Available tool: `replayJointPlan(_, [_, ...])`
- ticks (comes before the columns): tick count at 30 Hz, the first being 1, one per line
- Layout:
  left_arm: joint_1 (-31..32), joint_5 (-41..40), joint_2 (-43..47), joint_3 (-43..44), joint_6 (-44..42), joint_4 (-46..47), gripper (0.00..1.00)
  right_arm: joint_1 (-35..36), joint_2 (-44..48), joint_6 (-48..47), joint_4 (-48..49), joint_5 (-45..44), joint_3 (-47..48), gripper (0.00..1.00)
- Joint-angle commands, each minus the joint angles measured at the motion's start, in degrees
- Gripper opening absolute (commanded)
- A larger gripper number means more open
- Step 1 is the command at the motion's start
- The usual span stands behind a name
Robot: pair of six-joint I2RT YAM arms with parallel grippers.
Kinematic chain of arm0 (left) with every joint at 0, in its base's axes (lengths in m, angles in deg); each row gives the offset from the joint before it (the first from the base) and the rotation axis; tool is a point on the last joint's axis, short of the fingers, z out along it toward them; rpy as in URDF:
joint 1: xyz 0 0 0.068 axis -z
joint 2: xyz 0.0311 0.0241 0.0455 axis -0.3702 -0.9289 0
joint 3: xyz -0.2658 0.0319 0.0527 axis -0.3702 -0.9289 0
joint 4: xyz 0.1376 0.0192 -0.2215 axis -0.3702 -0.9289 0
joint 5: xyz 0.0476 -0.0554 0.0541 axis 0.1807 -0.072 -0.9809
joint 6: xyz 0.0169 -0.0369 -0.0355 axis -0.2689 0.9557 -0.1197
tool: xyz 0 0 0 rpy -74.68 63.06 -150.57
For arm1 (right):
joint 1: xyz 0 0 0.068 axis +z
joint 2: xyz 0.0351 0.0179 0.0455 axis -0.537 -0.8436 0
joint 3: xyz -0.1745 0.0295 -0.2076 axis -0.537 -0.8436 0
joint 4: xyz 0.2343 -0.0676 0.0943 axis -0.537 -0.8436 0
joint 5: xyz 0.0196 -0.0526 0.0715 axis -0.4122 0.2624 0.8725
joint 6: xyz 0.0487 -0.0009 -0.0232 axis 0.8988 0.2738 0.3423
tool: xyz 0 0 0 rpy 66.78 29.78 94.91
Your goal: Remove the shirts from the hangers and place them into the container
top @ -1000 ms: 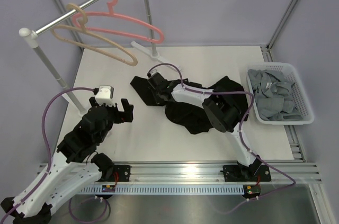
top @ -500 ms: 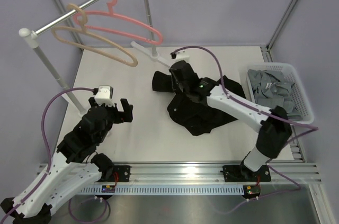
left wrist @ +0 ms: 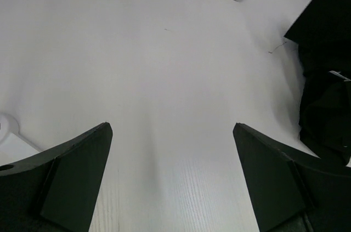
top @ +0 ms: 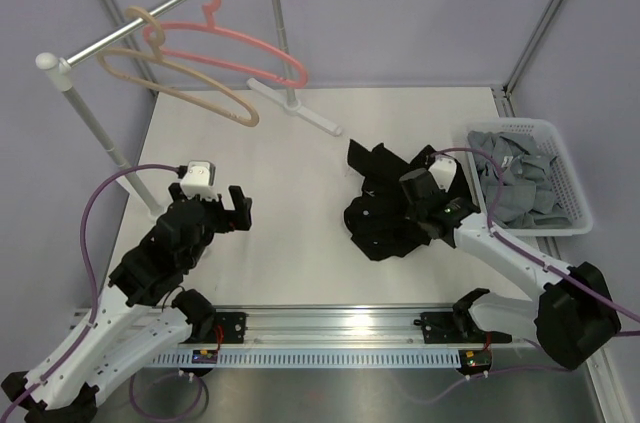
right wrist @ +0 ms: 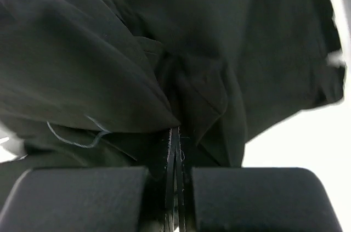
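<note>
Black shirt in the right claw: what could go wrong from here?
1. The right claw pinches only a thin fold of the black shirt; it may slip on lifting.
2. Most of the cloth lies bunched on the table; trailing parts could snag the rim of the laundry basket or hang outside.

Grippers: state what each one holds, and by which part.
Right gripper is shut on a bunched fold of the black shirt; which garment part cannot be told. Left gripper, open, holds nothing.
</note>
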Motion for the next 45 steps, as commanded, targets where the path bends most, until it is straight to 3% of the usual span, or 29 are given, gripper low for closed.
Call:
replayJointPlan(1, [-0.2,-0.4,-0.7,-0.2,0.8,2.0,0.99,-1.8,3.3,7.5,-1.6,0.5,-2.5,0.00])
replayJointPlan(7, [-0.2,0.0,-0.9,-0.2,0.9,2.1,0.99,-4.8,2.9,13.0,1.0,9.2,-9.6,0.01])
replayJointPlan(9, [-0.2,0.2,-0.9,-0.2,0.8,2.1,0.99,-5.0,2.8,14.1,1.0,10.9,-9.4,0.05])
replayJointPlan(13, [-0.2,1.0,-0.8,-0.2,0.7,2.2,0.99,-5.0,1.2,17.0,2.0,11.5,-8.7,0.34])
replayJointPlan(14, [-0.2,1.2,-0.7,-0.2,0.7,2.2,0.99,-4.9,0.7,18.1,1.9,11.3,-7.9,0.48])
replayJointPlan(16, [-0.2,1.5,-0.8,-0.1,0.7,2.1,0.99,-5.0,-0.8,19.1,2.5,10.7,-7.5,0.66])
replayJointPlan(17, [-0.2,1.7,-1.0,-0.2,0.6,2.2,0.99,-4.9,-1.3,20.1,3.0,10.1,-7.0,0.80])
replayJointPlan(21, [-0.2,2.4,-2.0,0.2,0.5,2.2,0.99,-5.0,-7.1,22.6,5.6,8.2,-5.4,0.98])
replayJointPlan(26, [-0.2,2.2,-1.8,-0.1,0.7,2.1,0.99,-5.0,-13.7,23.9,2.0,5.0,1.4,1.00])
replayJointPlan(30, [-0.2,1.5,-0.7,-0.2,0.7,2.3,0.99,-5.0,-18.7,22.9,-0.6,5.6,5.7,0.98])
replayJointPlan(33, [-0.2,1.6,-0.6,-0.2,0.6,2.2,0.99,-5.5,-19.7,21.4,0.2,6.9,6.9,0.71])
replayJointPlan(34, [-0.2,1.6,-0.6,-0.2,0.6,2.1,0.99,-5.7,-19.8,20.4,1.0,7.8,6.8,0.54])
replayJointPlan(36, [-0.2,1.9,-0.5,-0.2,0.6,2.1,0.99,-6.9,-19.7,19.6,2.7,9.0,6.8,0.32])
replayJointPlan(37, [-0.2,1.9,-0.1,-0.2,0.7,2.1,0.99,-7.2,-19.6,18.1,3.8,10.3,6.3,0.11])
replayJointPlan(38, [-0.2,1.8,0.0,-0.2,0.7,2.1,0.99,-7.4,-19.0,17.7,5.4,10.7,5.9,0.02])
replayJointPlan(45, [-0.2,0.8,0.8,-0.4,0.7,2.1,0.99,-9.1,-9.2,8.7,17.2,13.9,-0.9,0.00])
